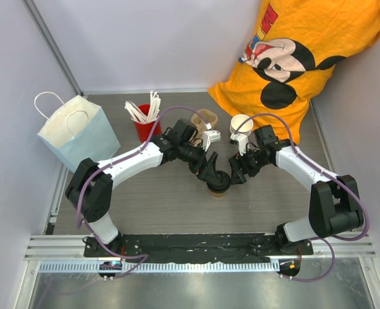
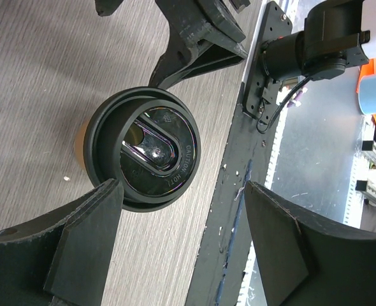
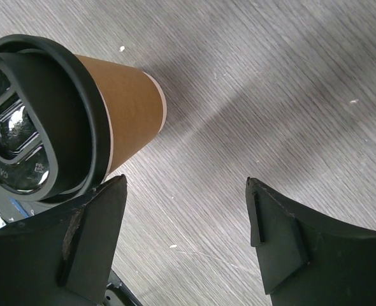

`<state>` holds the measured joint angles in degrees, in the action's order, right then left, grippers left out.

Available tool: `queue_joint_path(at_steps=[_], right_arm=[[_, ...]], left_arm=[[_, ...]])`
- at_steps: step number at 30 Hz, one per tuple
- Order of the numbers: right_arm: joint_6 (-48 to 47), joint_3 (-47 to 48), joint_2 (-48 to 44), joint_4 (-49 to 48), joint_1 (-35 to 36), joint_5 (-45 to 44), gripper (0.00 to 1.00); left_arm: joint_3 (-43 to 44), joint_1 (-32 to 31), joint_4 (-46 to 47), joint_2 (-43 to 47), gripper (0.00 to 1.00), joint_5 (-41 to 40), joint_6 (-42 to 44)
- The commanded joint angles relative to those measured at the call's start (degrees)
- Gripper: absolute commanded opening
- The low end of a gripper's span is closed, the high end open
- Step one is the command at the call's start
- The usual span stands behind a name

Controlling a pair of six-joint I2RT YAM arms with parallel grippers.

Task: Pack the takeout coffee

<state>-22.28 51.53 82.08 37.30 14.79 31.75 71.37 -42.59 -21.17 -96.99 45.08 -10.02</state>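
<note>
The takeout coffee (image 1: pixel 218 185), a brown kraft paper cup under a black lid, stands upright on the table between the two arms. My left gripper (image 1: pixel 210 172) hovers just left of it, open. In the left wrist view the lid (image 2: pixel 143 150) lies beyond my left gripper (image 2: pixel 185 217), off to its left side, with the rim at the tip of one finger (image 2: pixel 92 242). My right gripper (image 1: pixel 237 172) is just right of the cup, open too. In the right wrist view the cup (image 3: pixel 127 108) sits up and left of my right gripper (image 3: pixel 185 217), outside the empty gap.
A pale blue paper bag (image 1: pixel 77 132) with handles stands at the back left. A red cup of white sticks (image 1: pixel 145 121), a brown pulp tray (image 1: pixel 205 118) and an open cup, white inside (image 1: pixel 240 123), are behind the arms. An orange shirt (image 1: pixel 306 51) hangs at the back right.
</note>
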Motion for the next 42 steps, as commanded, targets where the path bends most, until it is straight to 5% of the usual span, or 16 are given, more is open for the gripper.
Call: queue_joint_path(at_steps=[1,16,31,42], right_arm=[[0.1,1.1,-1.7,-1.4,0.3,-2.7,0.81],[0.6,2.2,-8.5,-0.1,-2.7,-4.5,0.90],[2.1,4.5,-11.9,4.2,-8.5,13.2,0.90],[2.4,4.4,-13.7,4.8,-8.7,14.7,0.90]], left_arm=[[0.9,0.0,2.3,1.4,0.82,-0.8,0.2],[-0.4,2.7,-0.9,3.2,0.86,-7.3,1.1],[-1.8,2.7,5.1,-2.1,0.86,-2.4,-6.4],[-1.9,2.2,6.0,-4.3,0.86,-4.1,-7.9]])
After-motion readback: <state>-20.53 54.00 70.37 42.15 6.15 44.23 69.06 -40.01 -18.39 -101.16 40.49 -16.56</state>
